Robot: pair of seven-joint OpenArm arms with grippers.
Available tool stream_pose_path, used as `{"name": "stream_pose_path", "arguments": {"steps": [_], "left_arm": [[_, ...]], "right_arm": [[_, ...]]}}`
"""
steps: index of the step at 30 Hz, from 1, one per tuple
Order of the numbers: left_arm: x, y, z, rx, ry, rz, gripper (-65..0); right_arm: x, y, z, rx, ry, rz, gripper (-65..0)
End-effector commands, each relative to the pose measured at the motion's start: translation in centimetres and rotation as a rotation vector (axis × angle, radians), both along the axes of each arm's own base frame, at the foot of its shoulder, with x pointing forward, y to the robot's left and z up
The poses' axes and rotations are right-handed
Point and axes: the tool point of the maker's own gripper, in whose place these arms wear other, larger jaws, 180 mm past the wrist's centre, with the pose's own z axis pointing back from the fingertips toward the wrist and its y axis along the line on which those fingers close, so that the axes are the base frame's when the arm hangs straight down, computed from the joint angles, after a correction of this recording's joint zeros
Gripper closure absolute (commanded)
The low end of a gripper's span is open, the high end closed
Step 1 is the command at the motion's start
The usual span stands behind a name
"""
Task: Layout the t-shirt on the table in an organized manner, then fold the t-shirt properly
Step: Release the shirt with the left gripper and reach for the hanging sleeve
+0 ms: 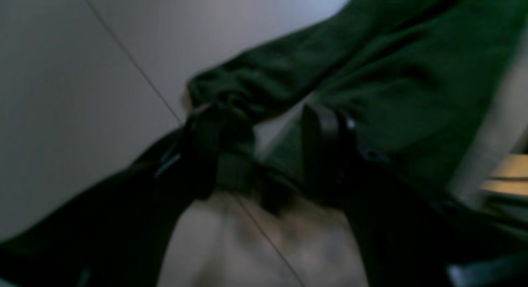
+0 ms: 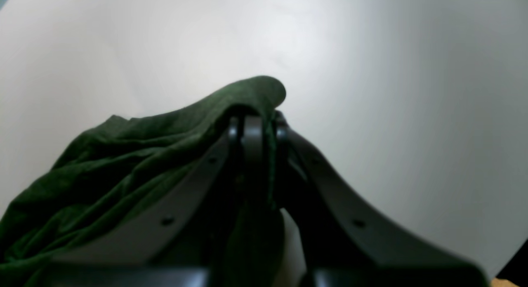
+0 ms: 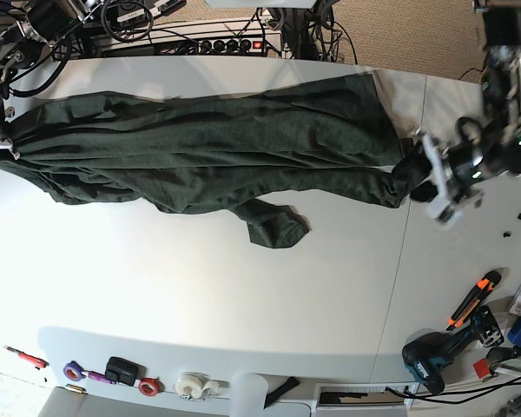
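Knit green t-shirt [image 3: 208, 143] lies rumpled, right pincer [image 2: 258, 128] clamping it, left pincer [image 1: 264, 134] spread.

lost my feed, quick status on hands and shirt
Left hand open at shirt end. Right hand shut on t-shirt. Shirt stretched across table, rumpled, unfolded. Nothing in the way.

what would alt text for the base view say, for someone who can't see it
Overhead view of a dark green t-shirt stretched lengthwise across a white table, one sleeve trailing toward the camera. The right gripper pinches its left end; the left gripper stands open at its right end. Tools line the near edge.
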Motion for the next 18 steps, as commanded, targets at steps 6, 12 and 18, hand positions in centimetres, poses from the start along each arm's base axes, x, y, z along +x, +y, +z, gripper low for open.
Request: {"name": "stream_pose_path", "arguments": {"steps": [6, 12, 18], "left_arm": [[2.2, -1.0, -4.3, 0.075, 0.111, -0.043, -30.8], [4.3, -1.9, -3.5, 0.089, 0.083, -0.078, 0.0], [10.9, -1.9, 3.1, 0.042, -0.118, 0.007, 0.0]], "right_arm": [[0.6, -0.9, 2.1, -0.049, -0.042, 0.003, 0.0], [0.6, -0.9, 2.1, -0.049, -0.042, 0.003, 0.0], [0.6, -0.9, 2.1, -0.049, -0.043, 0.002, 0.0]]}}
